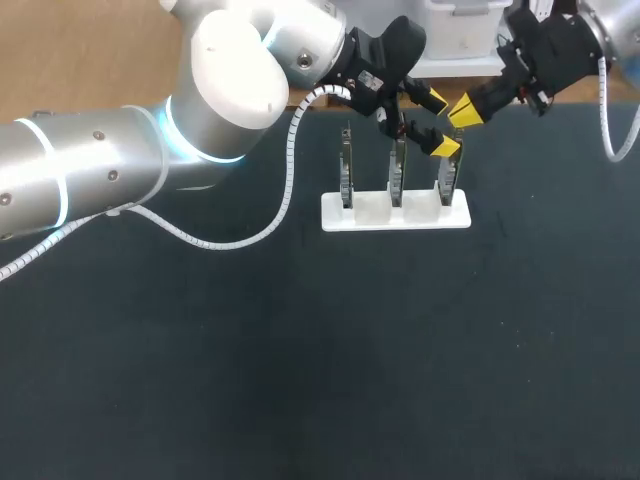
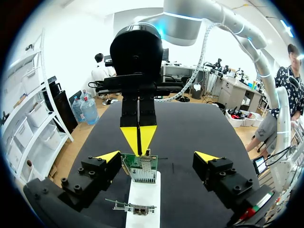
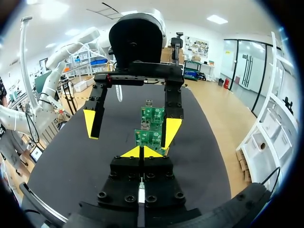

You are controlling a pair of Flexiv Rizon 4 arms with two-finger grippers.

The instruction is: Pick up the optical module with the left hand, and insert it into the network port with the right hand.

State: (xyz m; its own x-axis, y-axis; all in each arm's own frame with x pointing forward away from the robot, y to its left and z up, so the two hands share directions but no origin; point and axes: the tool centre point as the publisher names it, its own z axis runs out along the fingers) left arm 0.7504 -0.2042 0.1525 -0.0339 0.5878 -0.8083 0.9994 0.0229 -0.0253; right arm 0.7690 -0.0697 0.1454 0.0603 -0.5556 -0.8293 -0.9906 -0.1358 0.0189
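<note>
**Claws.** The left claw (image 2: 157, 156) is released. Its fingers are spread wide and straddle the circuit board (image 2: 140, 167) at the right end of the white stand (image 1: 375, 212). One finger is just beside the board's edge and the other is well off it. The right claw (image 2: 138, 135) is clenched, its yellow tips pressed together just beyond that same board. You cannot make out anything held between them.

**Optical module** (image 2: 147, 153). You can take this to be the small metal piece at the board's top edge, between the left claw's fingers. It is too small to be sure. It is not yet gripped.

**Handling (judgement).**
- Expect it to be light, stiff and metal-cased, so probably slick under the pads.
- The board below is thin and stands on edge in a slot, so a sideways load could bend it or tip the stand.
- Grip the piece squarely across its flat sides, clear of the green board, and lift straight up.

**Room.**
- The middle board (image 1: 397, 175) stands close beside, so do not sweep along the stand.
- The two claws are near each other, and hand-over space between them looks tight.
- The stand sits toward the far edge of the bench (image 1: 300, 350). Most of the dark top lies on the near side, so that is where you have room to move.
- The left arm's white coiled cable (image 1: 290, 180) hangs near the left-end board.
</note>
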